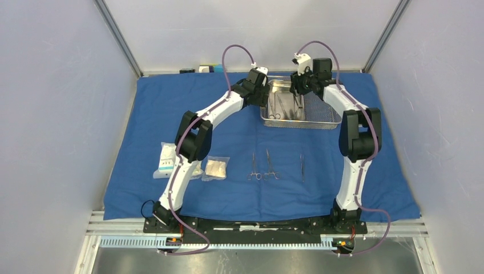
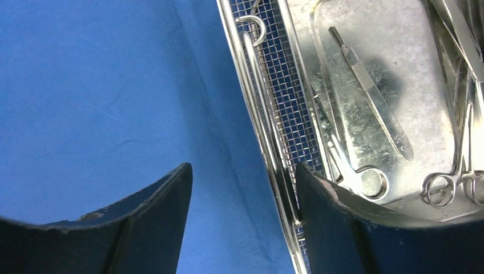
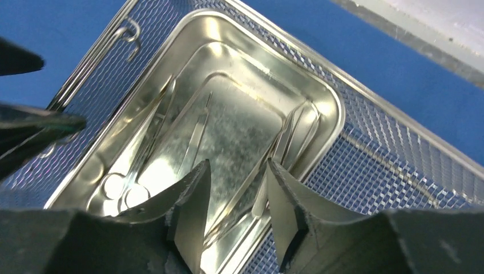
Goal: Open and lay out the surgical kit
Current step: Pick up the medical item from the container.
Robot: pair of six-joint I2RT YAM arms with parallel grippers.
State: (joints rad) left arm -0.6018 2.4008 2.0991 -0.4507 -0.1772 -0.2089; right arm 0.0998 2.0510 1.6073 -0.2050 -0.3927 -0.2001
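Observation:
The blue cloth wrap (image 1: pixel 171 108) lies spread flat over the table. At its far middle stands the steel mesh tray (image 1: pixel 324 112) with the inner pan (image 1: pixel 278 85) in its left half. Several slim instruments (image 3: pixel 194 142) lie in the pan, among them a flat handle (image 2: pixel 371 97). My left gripper (image 2: pixel 242 171) is open astride the tray's left rim (image 2: pixel 263 142), one finger over cloth, the other inside the mesh. My right gripper (image 3: pixel 237 168) hangs open over the pan, holding nothing. Three instruments (image 1: pixel 270 165) lie on the cloth in front, with clear packets (image 1: pixel 167 158) at the left.
A second packet (image 1: pixel 217 168) lies beside the left arm. Small items (image 1: pixel 206 69) sit beyond the cloth's far edge. Grey walls close in the left, right and back. Both grippers are at the tray, close together.

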